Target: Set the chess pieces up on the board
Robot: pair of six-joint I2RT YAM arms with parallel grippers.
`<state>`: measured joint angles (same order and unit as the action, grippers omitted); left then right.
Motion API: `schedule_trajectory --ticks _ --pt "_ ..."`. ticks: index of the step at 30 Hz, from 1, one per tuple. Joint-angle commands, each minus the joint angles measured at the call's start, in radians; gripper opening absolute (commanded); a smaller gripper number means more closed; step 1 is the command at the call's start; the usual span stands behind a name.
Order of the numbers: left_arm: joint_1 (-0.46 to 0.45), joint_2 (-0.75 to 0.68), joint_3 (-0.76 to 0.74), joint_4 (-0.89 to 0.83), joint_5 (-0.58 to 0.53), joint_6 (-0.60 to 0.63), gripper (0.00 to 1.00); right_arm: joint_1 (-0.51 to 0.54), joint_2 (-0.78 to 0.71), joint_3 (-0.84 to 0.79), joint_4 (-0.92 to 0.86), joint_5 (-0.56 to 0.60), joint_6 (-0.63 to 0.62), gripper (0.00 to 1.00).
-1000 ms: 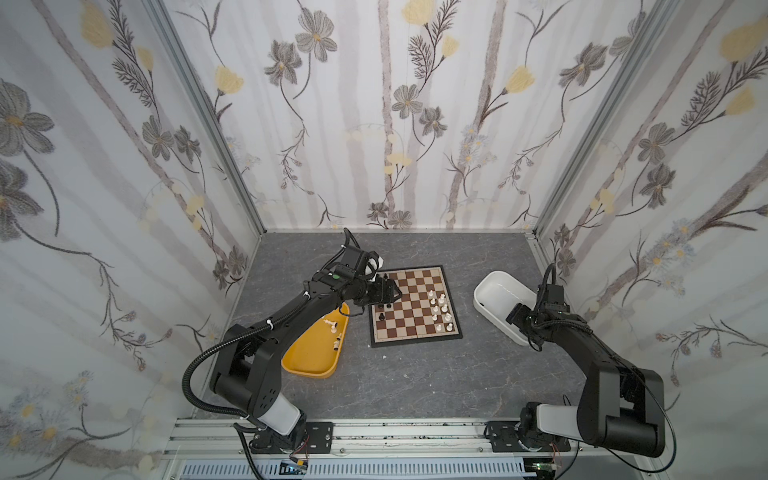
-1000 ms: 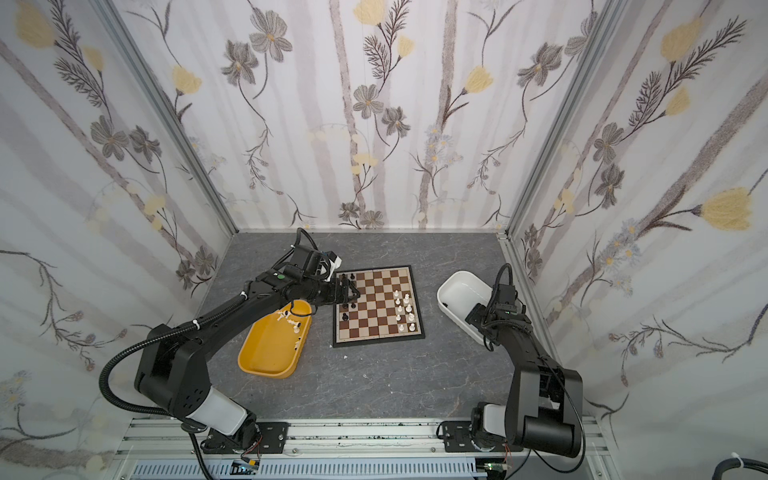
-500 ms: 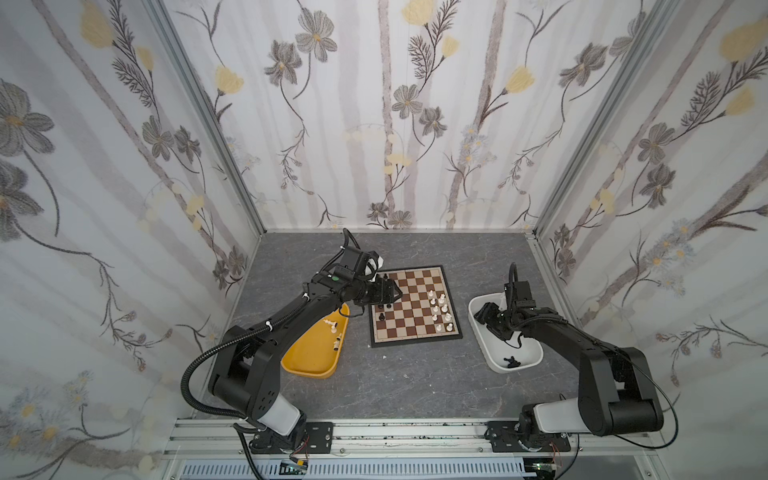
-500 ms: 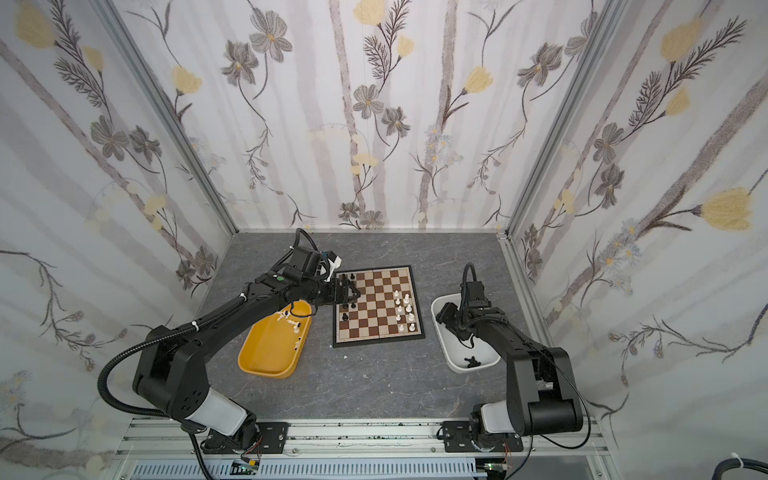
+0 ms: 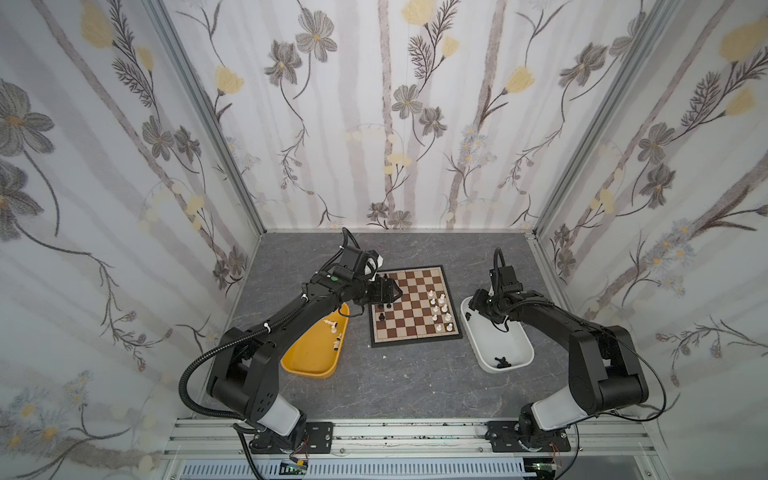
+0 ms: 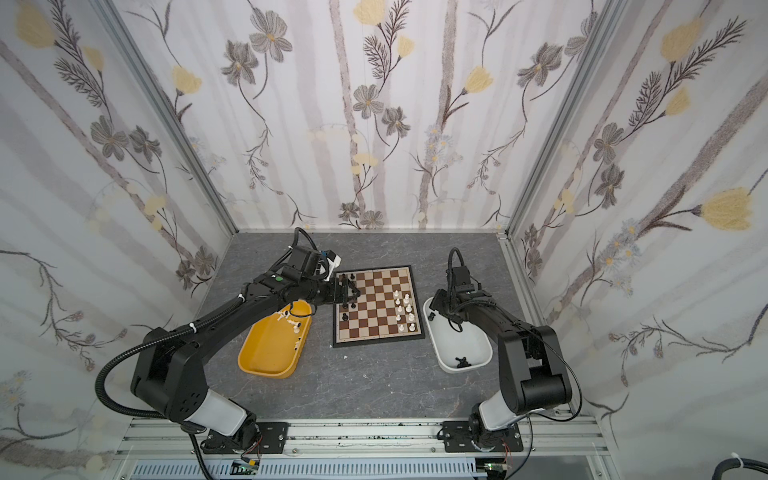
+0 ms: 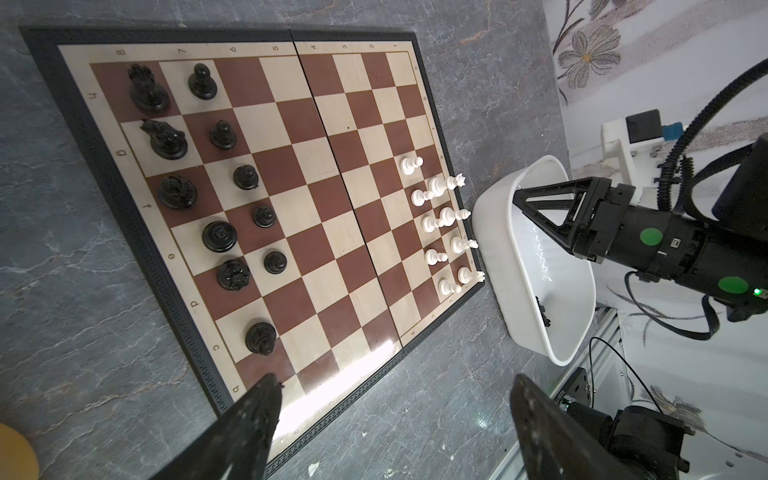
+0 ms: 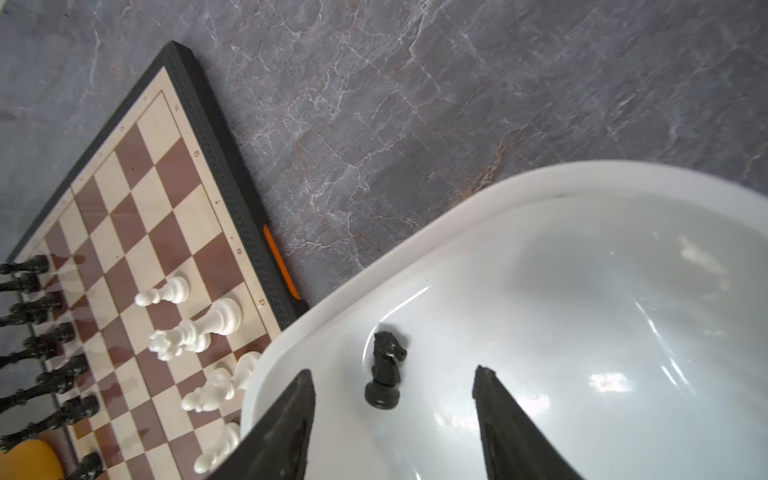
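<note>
Chess pieces (image 7: 219,236) are found in three places. On the board (image 7: 316,199), black men stand in two rows along the left edge with gaps at the near end. White men stand along the right edge with gaps at the far end. The yellow tub (image 5: 309,361), left of the board, holds several loose white men (image 5: 332,326). The white tub (image 8: 623,332), just beside the board's right edge, holds a black knight (image 8: 386,357) at its far end. A few more black men (image 5: 500,362) lie at its near end.

Right end effector (image 8: 395,372): it hovers above the white tub with its jaws apart, the knight still below them. Gaps are visible on both sides, so nothing is held. Left end effector (image 7: 395,382): its jaws are wide apart and empty, above the board's left edge.

Handling assessment: the knight is judged light, rigid and glossy, hence slippery, and very small against the jaws. It appears to lie on its side on the tub's slick, curved floor. It is therefore liable to roll or skid if one pad arrives first.

Recommended hold: across the body, above the flared base and below the head, with both pads meeting it together. Pressure should be modest, since a hard pinch on the tapered plastic could squirt it out. Breakage risk is judged low.
</note>
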<state>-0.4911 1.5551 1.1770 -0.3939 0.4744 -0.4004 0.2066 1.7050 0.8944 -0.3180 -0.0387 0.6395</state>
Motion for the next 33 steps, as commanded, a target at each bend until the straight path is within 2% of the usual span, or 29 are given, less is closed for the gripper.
schedule_trajectory --ticks 1,9,14,16,25,33 --pt "0.001 0.013 0.016 0.003 0.009 -0.003 0.88 0.028 0.015 0.029 -0.056 0.097 -0.081 0.63" --pt "0.002 0.039 0.036 -0.005 0.012 -0.015 0.88 0.068 0.137 0.119 -0.062 0.090 -0.164 0.63" --pt "0.002 0.038 0.044 -0.009 0.007 -0.025 0.88 0.070 0.199 0.141 -0.036 0.107 -0.169 0.63" --pt "0.002 0.040 0.049 -0.014 0.004 -0.027 0.88 0.062 0.209 0.143 -0.029 0.146 -0.139 0.62" --pt "0.001 0.039 0.065 -0.023 0.000 -0.042 0.88 -0.050 0.181 0.091 0.043 0.135 -0.076 0.50" --pt "0.000 0.035 0.058 -0.014 -0.003 -0.061 0.88 -0.246 0.039 -0.094 0.129 0.058 0.006 0.50"
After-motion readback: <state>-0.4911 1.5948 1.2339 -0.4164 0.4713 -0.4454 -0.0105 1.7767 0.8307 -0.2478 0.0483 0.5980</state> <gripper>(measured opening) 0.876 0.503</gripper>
